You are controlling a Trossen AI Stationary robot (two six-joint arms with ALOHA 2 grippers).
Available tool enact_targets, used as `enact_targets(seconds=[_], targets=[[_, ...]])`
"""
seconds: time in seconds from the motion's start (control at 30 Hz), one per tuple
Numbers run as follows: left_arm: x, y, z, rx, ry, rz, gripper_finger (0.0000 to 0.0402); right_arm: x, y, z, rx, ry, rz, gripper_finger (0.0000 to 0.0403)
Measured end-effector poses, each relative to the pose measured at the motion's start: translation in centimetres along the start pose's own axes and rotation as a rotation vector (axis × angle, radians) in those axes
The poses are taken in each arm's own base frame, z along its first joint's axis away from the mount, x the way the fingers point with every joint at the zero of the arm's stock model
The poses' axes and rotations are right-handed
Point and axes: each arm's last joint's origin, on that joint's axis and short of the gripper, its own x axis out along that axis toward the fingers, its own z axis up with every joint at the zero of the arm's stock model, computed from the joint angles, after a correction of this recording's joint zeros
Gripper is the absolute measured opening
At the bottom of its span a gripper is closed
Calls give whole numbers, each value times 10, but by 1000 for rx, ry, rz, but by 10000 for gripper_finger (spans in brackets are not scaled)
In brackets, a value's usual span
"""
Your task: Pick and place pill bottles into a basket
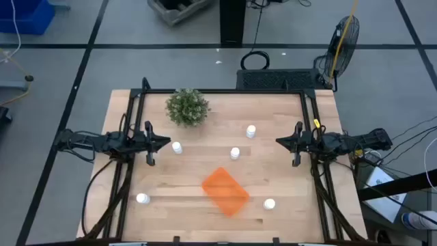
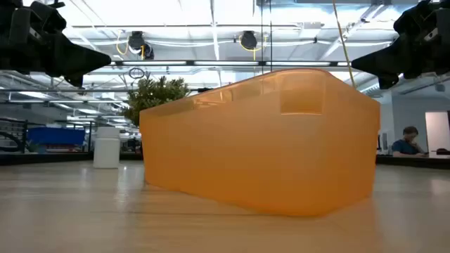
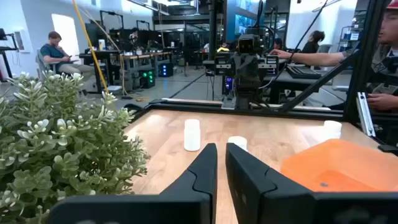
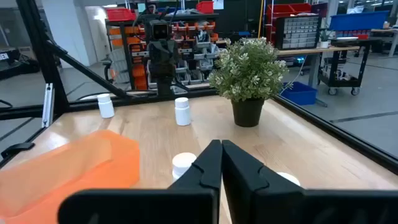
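The orange basket [image 1: 224, 190] lies on the table near its front edge, turned at an angle; it fills the low view [image 2: 260, 140]. Five white pill bottles stand upright on their bases: one [image 1: 177, 147] just ahead of my left gripper, two near the middle [image 1: 235, 153] [image 1: 250, 130], one front left [image 1: 142, 198], one front right [image 1: 269, 203]. My left gripper [image 1: 167, 142] hovers at the table's left side, shut and empty [image 3: 221, 168]. My right gripper [image 1: 278, 141] hovers at the right side, shut and empty [image 4: 221, 152].
A round green potted plant [image 1: 187, 106] stands at the table's far left. Dark frame rails [image 1: 134, 116] [image 1: 311, 113] run along both sides of the table. People sit at desks in the room beyond. Pill bottles stand between the two grippers.
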Motion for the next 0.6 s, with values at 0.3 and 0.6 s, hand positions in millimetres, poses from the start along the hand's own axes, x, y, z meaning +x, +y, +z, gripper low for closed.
enact_targets(seconds=[0.3,0.6], targets=[[0,0,0,7,0,0,37,0,0,0,-2,-3,0,4],[0,0,0,29,0,0,37,3,-1,25,-23,-108,-102,4]])
